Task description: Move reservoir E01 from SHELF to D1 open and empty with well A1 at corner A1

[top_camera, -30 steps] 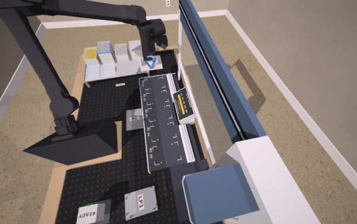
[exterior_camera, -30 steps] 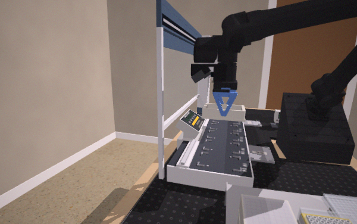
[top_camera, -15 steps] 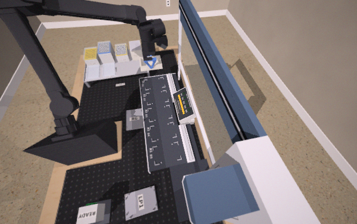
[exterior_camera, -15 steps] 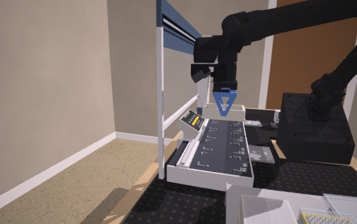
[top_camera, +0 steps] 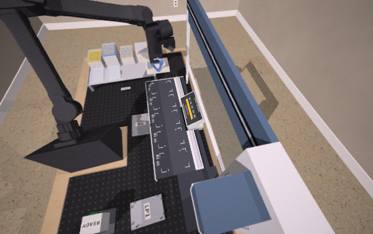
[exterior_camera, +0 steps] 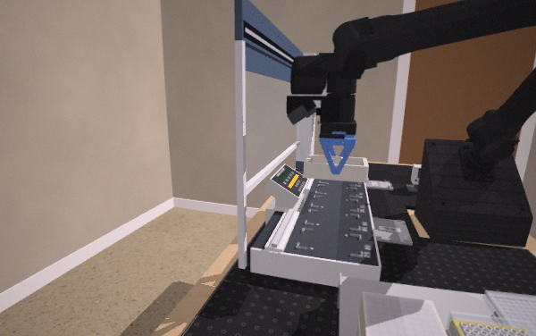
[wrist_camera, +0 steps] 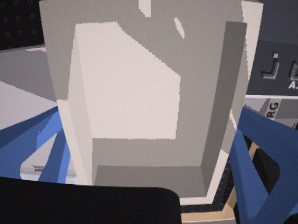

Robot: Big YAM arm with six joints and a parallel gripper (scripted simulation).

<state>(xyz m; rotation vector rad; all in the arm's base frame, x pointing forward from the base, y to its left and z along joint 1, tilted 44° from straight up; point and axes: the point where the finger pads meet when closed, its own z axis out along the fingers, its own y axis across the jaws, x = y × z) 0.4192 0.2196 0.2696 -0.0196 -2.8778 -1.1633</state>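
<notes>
The one-well reservoir E01 is a white open tub and looks empty in the wrist view [wrist_camera: 149, 90]. My gripper [top_camera: 158, 65] [exterior_camera: 336, 167] is shut on it, with the blue fingers on its two long sides [wrist_camera: 149, 163]. It hangs upright and level in the air, between the SHELF [top_camera: 115, 70] and the nearest end of the liquid handler's deck [top_camera: 172, 124]. The deck's bracketed positions all look empty. The gripper [exterior_camera: 337, 154] points straight down.
Several racks and plates stand on the SHELF, among them a yellow-topped one [top_camera: 94, 57]. The blue gantry [top_camera: 230, 81] and a control panel [top_camera: 193, 110] border the deck's far side. The RG nest [top_camera: 140, 126], pad LP1 [top_camera: 147, 211] and READY key [top_camera: 93, 222] lie nearer the base.
</notes>
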